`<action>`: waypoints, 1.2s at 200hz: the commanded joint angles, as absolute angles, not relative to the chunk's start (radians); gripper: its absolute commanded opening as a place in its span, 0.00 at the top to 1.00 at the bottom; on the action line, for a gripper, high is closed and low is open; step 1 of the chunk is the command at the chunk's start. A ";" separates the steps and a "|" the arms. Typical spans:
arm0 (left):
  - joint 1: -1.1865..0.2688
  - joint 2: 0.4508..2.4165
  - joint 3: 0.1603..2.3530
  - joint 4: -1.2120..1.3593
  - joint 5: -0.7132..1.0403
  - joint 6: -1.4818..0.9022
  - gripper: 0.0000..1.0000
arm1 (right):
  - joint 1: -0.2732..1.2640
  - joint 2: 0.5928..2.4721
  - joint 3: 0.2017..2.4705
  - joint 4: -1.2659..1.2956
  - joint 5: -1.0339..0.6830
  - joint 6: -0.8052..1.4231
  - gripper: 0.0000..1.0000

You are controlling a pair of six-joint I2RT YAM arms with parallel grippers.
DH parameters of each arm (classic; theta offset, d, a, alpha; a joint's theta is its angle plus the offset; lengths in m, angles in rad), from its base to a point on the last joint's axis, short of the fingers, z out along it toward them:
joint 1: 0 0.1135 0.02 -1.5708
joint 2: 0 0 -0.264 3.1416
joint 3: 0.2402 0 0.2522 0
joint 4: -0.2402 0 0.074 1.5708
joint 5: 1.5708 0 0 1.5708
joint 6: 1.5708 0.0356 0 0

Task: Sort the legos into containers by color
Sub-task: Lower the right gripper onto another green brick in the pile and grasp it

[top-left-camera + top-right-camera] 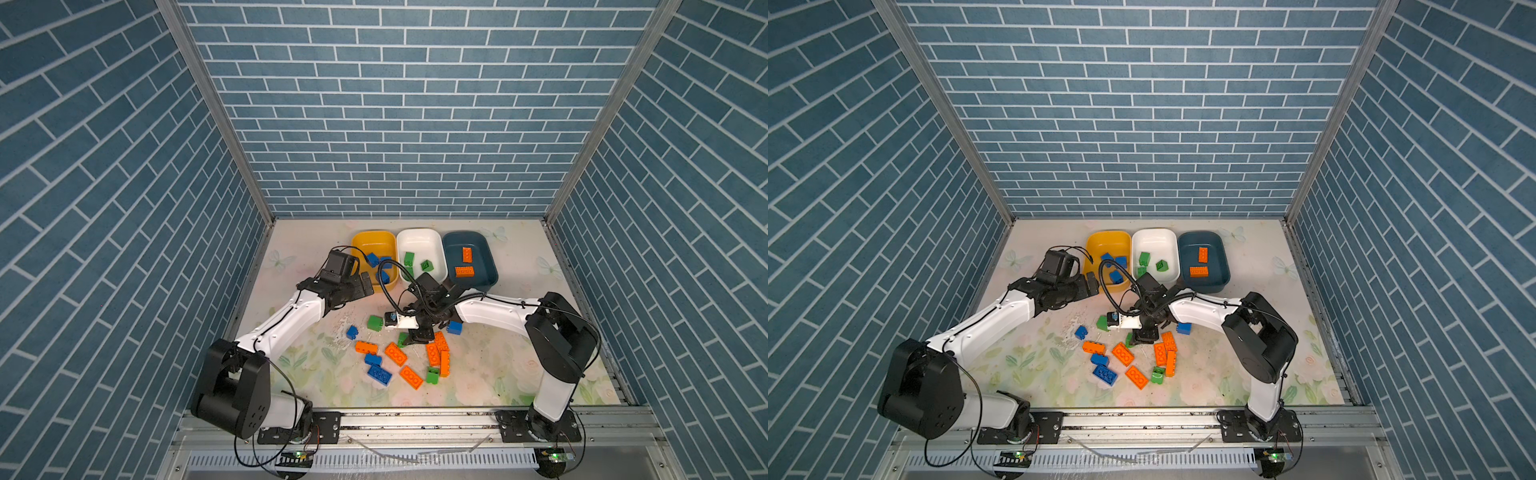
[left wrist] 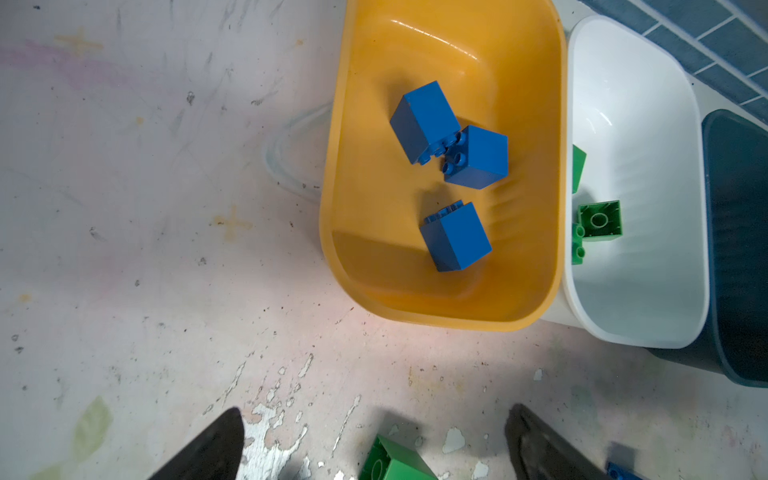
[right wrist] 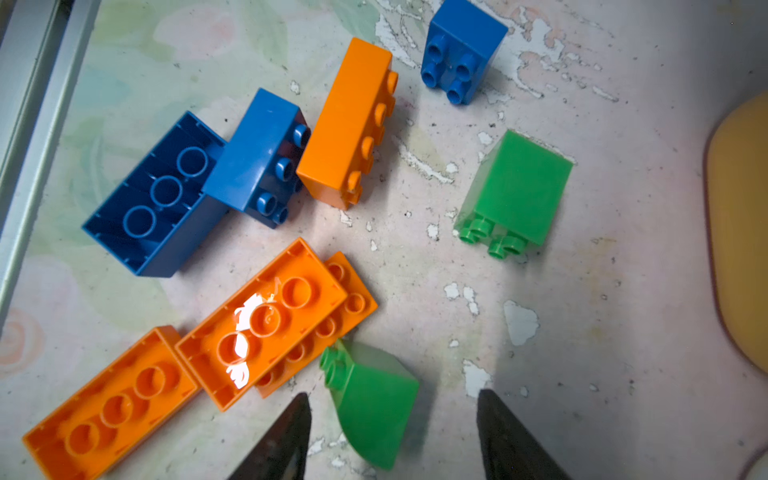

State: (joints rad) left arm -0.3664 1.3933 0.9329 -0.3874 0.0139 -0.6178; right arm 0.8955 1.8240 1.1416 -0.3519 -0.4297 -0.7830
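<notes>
**Top views.** Three tubs stand in a row at the far side of the surface (image 1: 519,374): the yellow tub (image 1: 360,240) on the left, the white tub (image 1: 420,233) in the middle, the teal tub (image 1: 487,245) on the right. Blue bricks (image 1: 372,259) lie in the yellow tub, green bricks (image 1: 409,258) in the white and two orange bricks (image 1: 464,271) in the teal. The sort is judged partly done, since a loose pile (image 1: 1122,354) of orange, blue and green pieces lies mid-surface, nearer than the tubs. The left tool (image 1: 365,285) hangs at the near edge of the yellow tub. The right tool (image 1: 417,337) points down at the far edge of the pile.

**Left wrist view.** The left tool (image 2: 376,411) is spread to its widest and holds nothing. A green block (image 2: 395,461) lies on the surface in the gap between the fingers, clear of both.

**Right wrist view.** The right tool (image 3: 392,397) is part open and straddles a green sloped brick (image 3: 376,415) lying on its side on the surface. There is a gap at each finger, so nothing is gripped. An orange stack (image 3: 266,324) lies just beside that brick's studded end.

**Hazards, as judged.**
- The brick's slanted face may squirt it out of the closing fingers if they bear on the slope.
- The finger nearest the orange stack may catch or shove it, scattering the pile.
- The two arms stand close, so a carry to the white tub passes near the left tool and risks a knock
</notes>
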 commanded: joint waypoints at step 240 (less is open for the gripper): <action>-0.485 1.437 1.012 -0.569 -0.081 -0.513 0.01 | 0.737 1.653 1.048 -0.017 -0.490 -0.510 0.71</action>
State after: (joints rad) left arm -0.4503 1.4364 0.9909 -0.4824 -0.0319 -0.5789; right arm 0.8223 1.7222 1.0904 -0.1791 -0.4587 -0.6762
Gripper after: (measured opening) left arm 0.994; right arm 0.338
